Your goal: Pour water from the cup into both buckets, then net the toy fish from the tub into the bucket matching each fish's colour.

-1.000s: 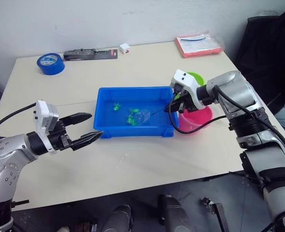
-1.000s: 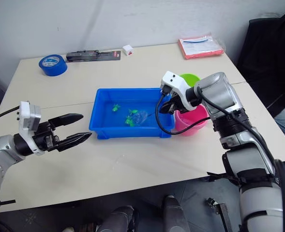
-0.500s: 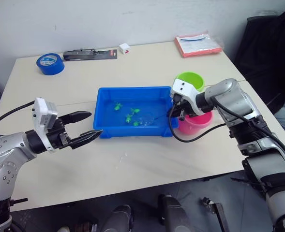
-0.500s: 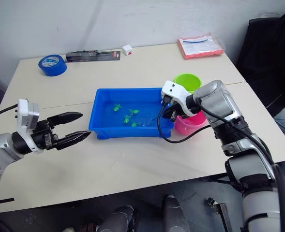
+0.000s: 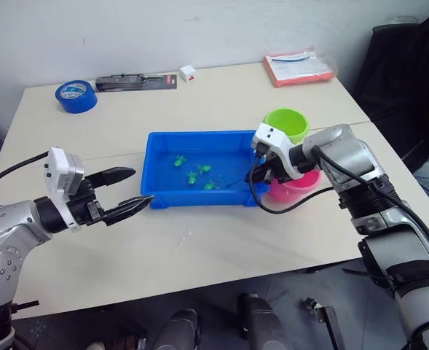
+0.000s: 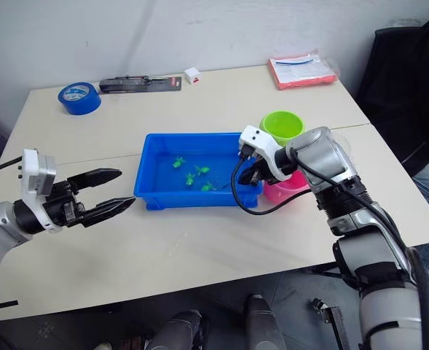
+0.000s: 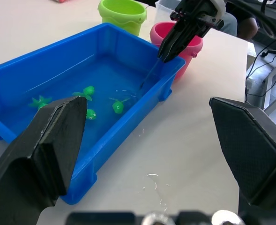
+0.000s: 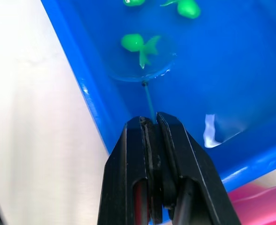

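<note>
The right claw [image 8: 157,140] was seen clamped on the thin handle of the net [image 8: 141,65], the stick being gripped low so that the hoop could be sunk under the water in the tub [image 5: 159,195]; a green fish [image 8: 138,45] was caught over the mesh, which suggested that a scoop was in hand and a lift toward the green bucket [image 5: 286,122] was called for next. The pink bucket [image 5: 299,187] was found just beside the tub's near-right corner, under the right forearm, with the green bucket just behind it, both kept close, it was judged, so that the carry would be short. Further green fish [image 7: 86,92] were scattered across the tub floor; no pink fish could be made out. The left claw [image 5: 129,191] was held wide apart, grasping nothing, parked off the tub's left end, presumably clear of the work. Drops of water [image 7: 151,181] were noted on the pale bench [image 5: 221,255]. Farther back, a roll of blue tape [image 5: 76,95], a dark packaged tool [image 5: 135,82], a small white block [image 5: 188,72] and a red packet [image 5: 298,68] were left near the wall, and a dark chair [image 5: 403,80] was seen at the right.
</note>
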Controlling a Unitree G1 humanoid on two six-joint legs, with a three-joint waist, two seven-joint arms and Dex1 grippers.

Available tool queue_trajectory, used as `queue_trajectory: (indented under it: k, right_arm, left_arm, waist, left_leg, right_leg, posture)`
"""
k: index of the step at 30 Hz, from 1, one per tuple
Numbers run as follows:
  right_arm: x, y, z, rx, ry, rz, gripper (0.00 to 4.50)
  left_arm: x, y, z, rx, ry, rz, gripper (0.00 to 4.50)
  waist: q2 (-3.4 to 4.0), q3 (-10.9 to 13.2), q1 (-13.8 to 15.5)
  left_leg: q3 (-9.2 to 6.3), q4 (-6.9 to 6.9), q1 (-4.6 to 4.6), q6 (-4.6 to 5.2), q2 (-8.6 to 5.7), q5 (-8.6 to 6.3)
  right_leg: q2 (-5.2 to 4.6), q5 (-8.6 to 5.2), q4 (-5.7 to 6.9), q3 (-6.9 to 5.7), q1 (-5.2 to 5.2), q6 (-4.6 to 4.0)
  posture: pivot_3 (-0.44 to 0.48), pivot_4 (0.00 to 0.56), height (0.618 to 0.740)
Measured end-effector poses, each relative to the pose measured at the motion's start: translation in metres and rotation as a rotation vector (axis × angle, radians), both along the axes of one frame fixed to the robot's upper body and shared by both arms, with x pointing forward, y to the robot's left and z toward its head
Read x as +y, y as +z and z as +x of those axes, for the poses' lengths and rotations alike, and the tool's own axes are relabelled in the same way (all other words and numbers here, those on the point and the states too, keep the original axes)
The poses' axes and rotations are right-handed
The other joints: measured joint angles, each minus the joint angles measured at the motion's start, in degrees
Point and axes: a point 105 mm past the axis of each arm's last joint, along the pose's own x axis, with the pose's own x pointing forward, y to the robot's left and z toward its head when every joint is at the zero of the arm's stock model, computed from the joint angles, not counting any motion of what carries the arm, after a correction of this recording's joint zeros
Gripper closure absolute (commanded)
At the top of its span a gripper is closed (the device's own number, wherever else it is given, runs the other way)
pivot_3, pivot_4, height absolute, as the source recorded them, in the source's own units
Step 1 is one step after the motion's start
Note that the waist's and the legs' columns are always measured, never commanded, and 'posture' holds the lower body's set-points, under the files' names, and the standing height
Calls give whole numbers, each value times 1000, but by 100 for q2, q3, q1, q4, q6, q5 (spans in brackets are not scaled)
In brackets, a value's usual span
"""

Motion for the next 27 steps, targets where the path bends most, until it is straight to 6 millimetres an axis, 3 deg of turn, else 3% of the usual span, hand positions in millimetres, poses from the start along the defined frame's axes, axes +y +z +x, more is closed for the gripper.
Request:
queue_trajectory:
  k: [9, 21, 27]
  right_arm:
    - [-1, 20, -5, 31, -85, 168, 3706]
    - [-25, 32, -27, -4, -184, 297, 3706]
    - [-53, 59, -29, -117, -312, 389, 3706]
  left_arm:
    - [0, 4, 1, -14, -2, 0, 0]
    - [-2, 16, 15, -60, -24, -28, 0]
    - [-8, 20, 27, -108, -63, -19, 0]
  waist:
    - [0, 0, 5]
    - [0, 0, 1]
    - [0, 0, 32]
  left_leg:
    - [-1, 0, -1, 0, 0, 0]
    - [-1, -1, -2, 1, 0, -1]
    - [0, 1, -2, 1, -4, 0]
  right_leg:
    - [0, 0, 0, -1, 0, 0]
    - [-1, 0, 0, -1, 0, 0]
    - [-3, 0, -1, -1, 1, 0]
  posture:
    - [0, 150, 740]
    - [0, 150, 740]
    - [0, 150, 740]
